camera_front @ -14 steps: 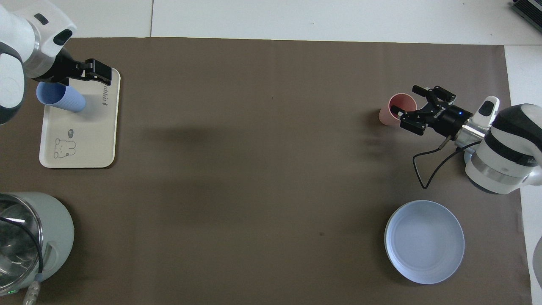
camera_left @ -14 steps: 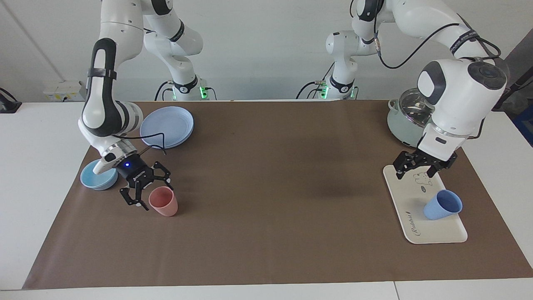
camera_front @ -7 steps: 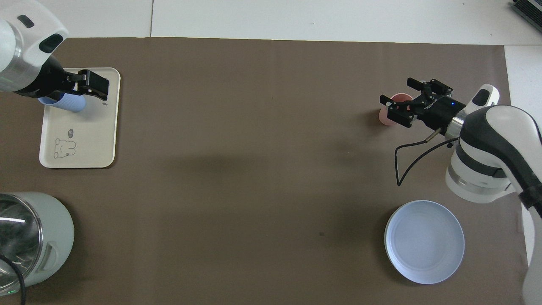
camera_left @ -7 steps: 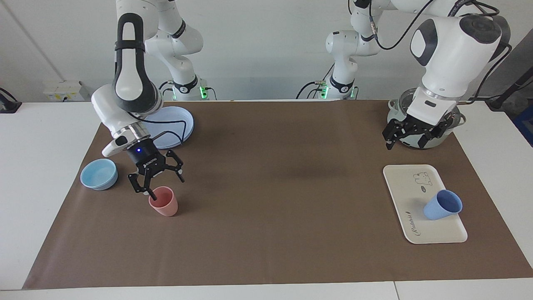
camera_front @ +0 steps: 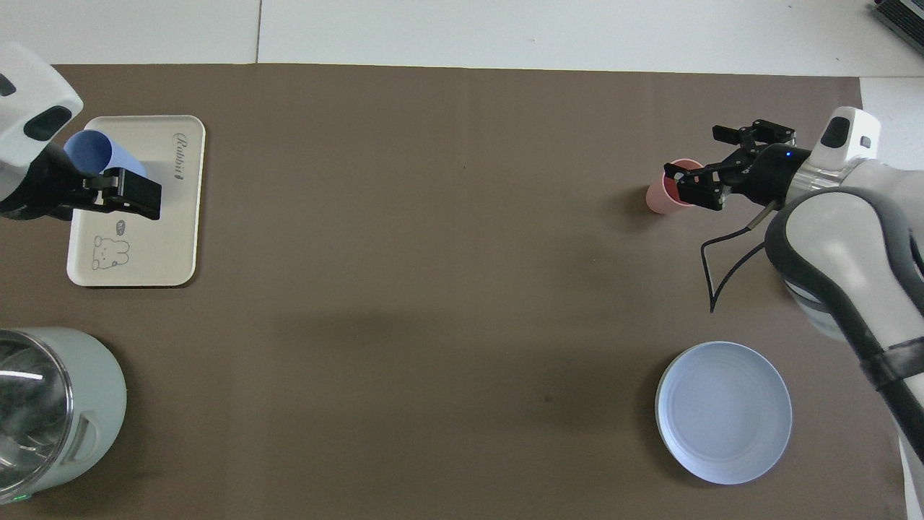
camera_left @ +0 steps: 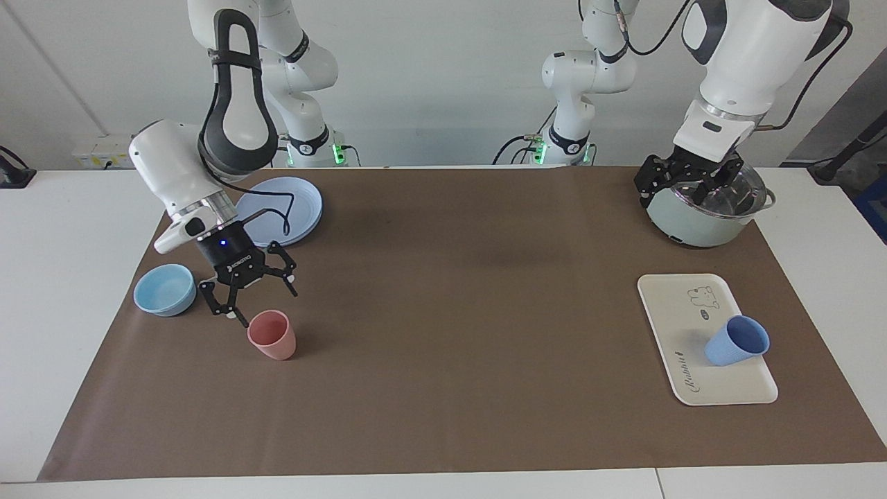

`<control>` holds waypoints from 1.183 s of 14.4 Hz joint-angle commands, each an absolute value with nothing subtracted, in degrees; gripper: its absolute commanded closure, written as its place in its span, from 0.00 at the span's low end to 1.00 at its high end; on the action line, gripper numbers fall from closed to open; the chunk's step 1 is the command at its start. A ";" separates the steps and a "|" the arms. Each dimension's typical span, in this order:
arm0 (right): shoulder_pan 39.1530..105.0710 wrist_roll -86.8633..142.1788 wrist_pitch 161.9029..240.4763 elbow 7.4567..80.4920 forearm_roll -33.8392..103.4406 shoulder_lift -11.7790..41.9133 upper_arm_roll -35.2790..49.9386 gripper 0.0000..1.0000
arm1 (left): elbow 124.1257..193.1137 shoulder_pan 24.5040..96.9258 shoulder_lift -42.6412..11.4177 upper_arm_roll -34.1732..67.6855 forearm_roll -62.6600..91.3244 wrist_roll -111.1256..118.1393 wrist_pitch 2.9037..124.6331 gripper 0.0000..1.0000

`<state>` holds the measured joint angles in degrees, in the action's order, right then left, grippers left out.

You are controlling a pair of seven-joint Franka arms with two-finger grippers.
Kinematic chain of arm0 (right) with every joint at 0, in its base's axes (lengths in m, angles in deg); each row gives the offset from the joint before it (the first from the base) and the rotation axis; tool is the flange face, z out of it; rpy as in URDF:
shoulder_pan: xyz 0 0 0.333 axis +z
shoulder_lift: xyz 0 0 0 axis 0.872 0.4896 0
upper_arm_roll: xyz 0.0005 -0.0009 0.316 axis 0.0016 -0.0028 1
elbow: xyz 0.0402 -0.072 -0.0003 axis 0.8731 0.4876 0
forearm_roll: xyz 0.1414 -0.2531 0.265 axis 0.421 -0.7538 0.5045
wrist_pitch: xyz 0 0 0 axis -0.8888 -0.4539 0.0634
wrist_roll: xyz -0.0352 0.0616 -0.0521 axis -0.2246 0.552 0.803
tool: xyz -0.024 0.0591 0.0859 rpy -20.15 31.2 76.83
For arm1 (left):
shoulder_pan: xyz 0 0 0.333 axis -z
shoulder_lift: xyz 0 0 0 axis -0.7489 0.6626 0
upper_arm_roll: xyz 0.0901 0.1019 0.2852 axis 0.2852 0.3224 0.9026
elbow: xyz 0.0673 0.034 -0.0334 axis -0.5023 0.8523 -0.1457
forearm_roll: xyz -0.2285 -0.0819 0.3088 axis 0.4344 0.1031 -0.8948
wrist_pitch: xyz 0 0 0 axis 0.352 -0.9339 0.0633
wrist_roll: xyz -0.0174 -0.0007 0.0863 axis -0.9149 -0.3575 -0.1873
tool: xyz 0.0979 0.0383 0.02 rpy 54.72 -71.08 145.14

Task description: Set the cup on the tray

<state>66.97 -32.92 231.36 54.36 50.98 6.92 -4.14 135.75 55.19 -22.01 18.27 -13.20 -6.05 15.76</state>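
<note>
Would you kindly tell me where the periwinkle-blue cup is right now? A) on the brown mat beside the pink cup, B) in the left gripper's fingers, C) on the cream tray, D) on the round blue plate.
C: the blue cup rests on the cream tray, with no gripper touching it.
</note>
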 commanded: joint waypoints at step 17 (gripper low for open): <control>64.64 45.15 176.08 33.75 4.05 -1.07 -3.65 0.00 | 141.53 52.10 -26.20 17.94 -13.18 -14.84 15.47 0.00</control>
